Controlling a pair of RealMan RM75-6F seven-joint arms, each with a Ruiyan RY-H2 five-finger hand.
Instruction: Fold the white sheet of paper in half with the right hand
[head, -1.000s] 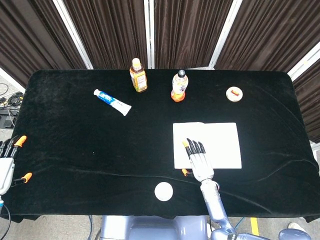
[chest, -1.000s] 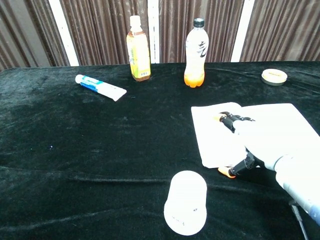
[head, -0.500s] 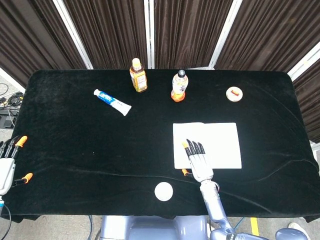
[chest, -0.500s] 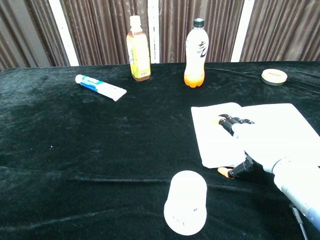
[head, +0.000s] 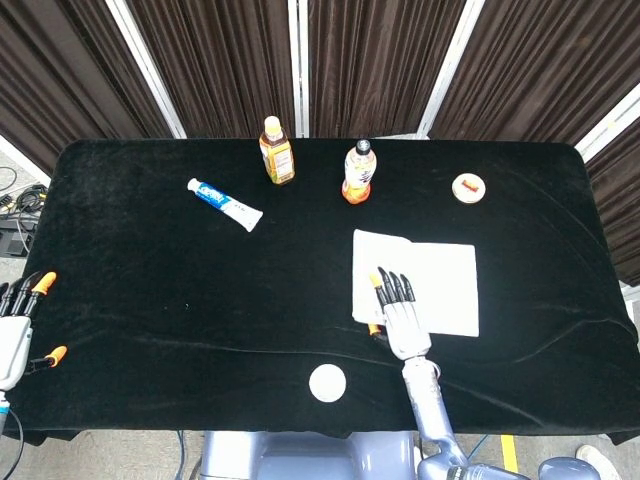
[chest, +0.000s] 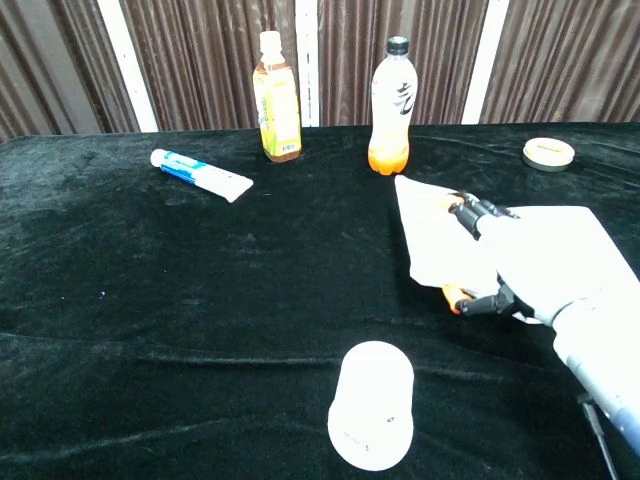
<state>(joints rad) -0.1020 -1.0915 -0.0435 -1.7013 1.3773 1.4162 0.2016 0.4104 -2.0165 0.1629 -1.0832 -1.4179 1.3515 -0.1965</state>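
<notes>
While my head view flattens it, my chest view shows the white sheet of paper (chest: 440, 235) with its left edge raised off the black velvety desk (chest: 200, 280), pinched by my right hand (chest: 520, 270). My left hand (head: 12, 335) hangs spread, holding nothing, off the desk's edge.

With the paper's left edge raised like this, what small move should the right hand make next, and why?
Probably carry the lifted edge further toward the far right edge. The right hand has the left side of the white paper raised off the black table, thumb below and fingers above, but the flap is only partly turned and the right half lies flat.
</notes>
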